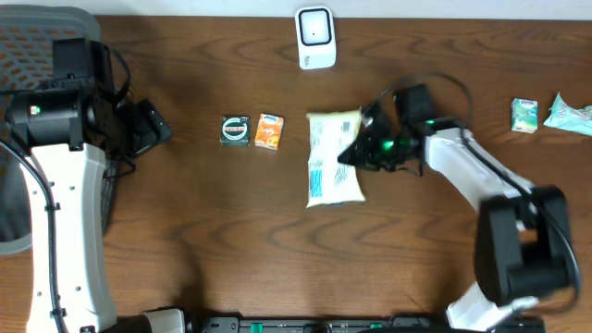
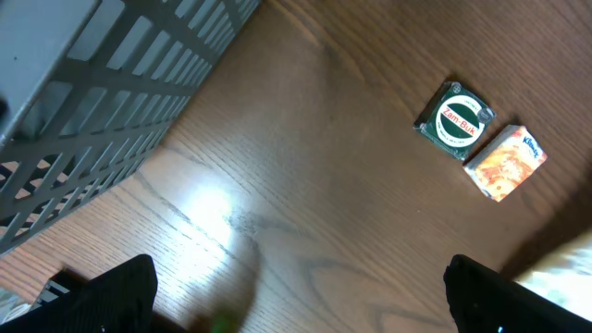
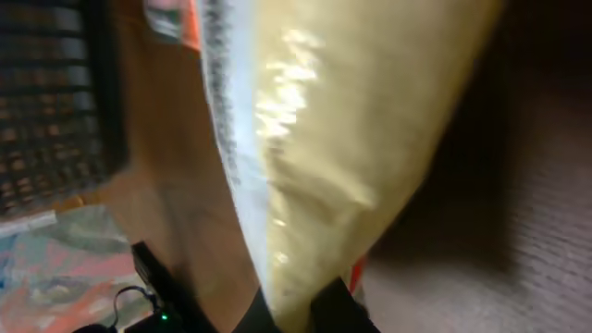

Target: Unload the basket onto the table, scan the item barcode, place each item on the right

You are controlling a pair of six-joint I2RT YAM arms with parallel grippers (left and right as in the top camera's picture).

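Where the arms stand: two white arms, their bases at the near edge of the table (image 1: 231, 240), one on the left side and one on the right side.
Left gripper (image 2: 296, 305): one, released; its two dark fingers (image 2: 102, 296) stand wide apart with only bare wood between them, and it holds nothing.
Right gripper (image 1: 356, 148): one, clenched on the right edge of the bag (image 1: 333, 157); in the right wrist view the two fingertips (image 3: 344, 305) pinch the yellowish foil between them.
Bag, the task's thing: one, yellowish and white with blue print, held up off the table near the middle, its long side running from near to far. Whether a barcode faces up, I cannot tell.
Small packets: two, side by side on the left of the bag. The orange packet (image 1: 269, 131) is just beside the bag, and the green packet (image 1: 235, 130) with a round label is beside the orange one. They are close but apart, and no gripper touches them.
Things at the far right: two, a small carton (image 1: 524, 115) and a teal wrapper (image 1: 569, 113), near each other and well apart from the bag.
Basket (image 2: 92, 102): one, gray, with grid walls, at the far left beside the left arm.
Scanner (image 1: 314, 37): one, white, at the far edge of the table, beyond the bag and apart from it.
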